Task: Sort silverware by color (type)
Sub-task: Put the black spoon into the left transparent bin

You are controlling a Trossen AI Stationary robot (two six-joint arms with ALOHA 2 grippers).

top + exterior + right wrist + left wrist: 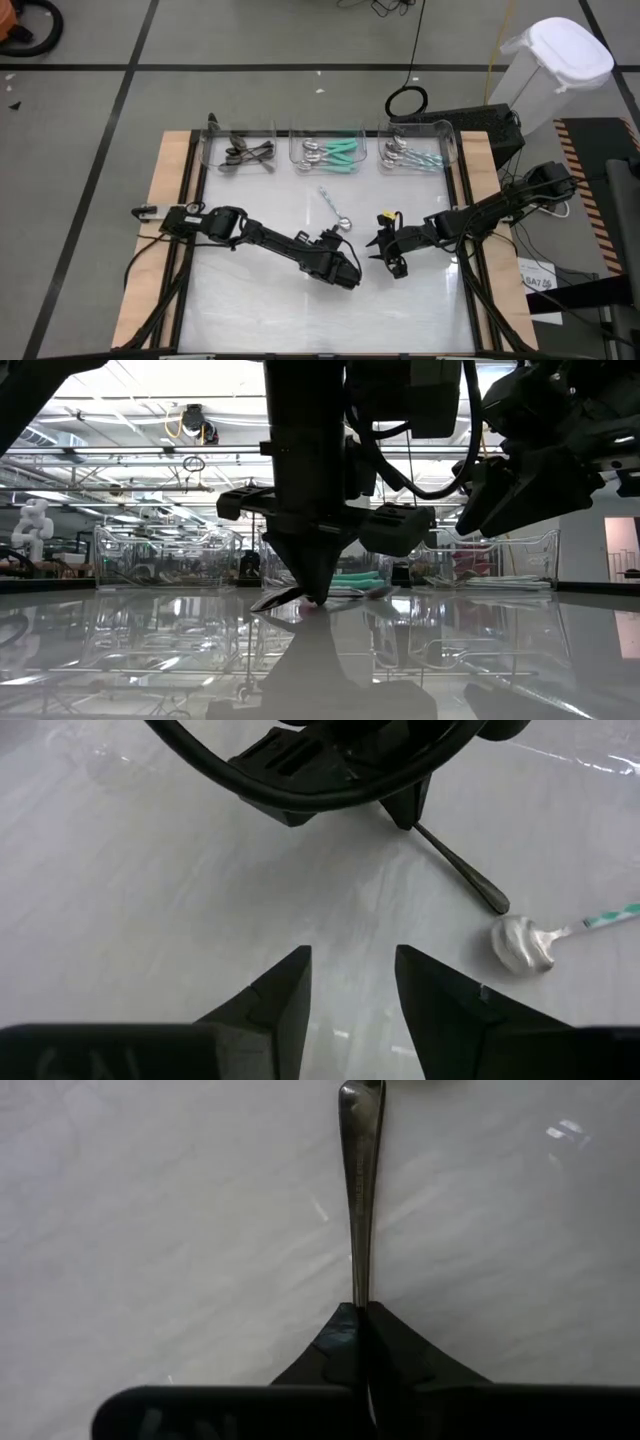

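A dark slender utensil (360, 1190) runs out from my left gripper (362, 1312), which is shut on it near the table's middle (330, 250). Its rounded free end (495, 902) lies close to the bowl of a silver spoon (520, 942) with a pale blue-green handle, which lies flat on the table (335, 208). My right gripper (352, 965) is open and hovers to the right of the left one (388, 252), touching nothing. More silverware lies in three clear bins along the far edge. My left gripper pinches the dark utensil's narrow shaft (360, 1285) between its two fingers, which come from above and point down. The utensil runs straight out from the fingertips, sloping toward the table. The fingers hide its held end. Whether its free end touches the table, I cannot tell.
Three clear bins stand along the far edge: dark pieces on the left (245, 152), teal-handled ones in the middle (330, 153), pale-blue-handled ones on the right (410, 155). The glossy white tabletop (260, 310) is bare toward the near edge. A white waste bin (560, 60) stands beyond the table's right corner.
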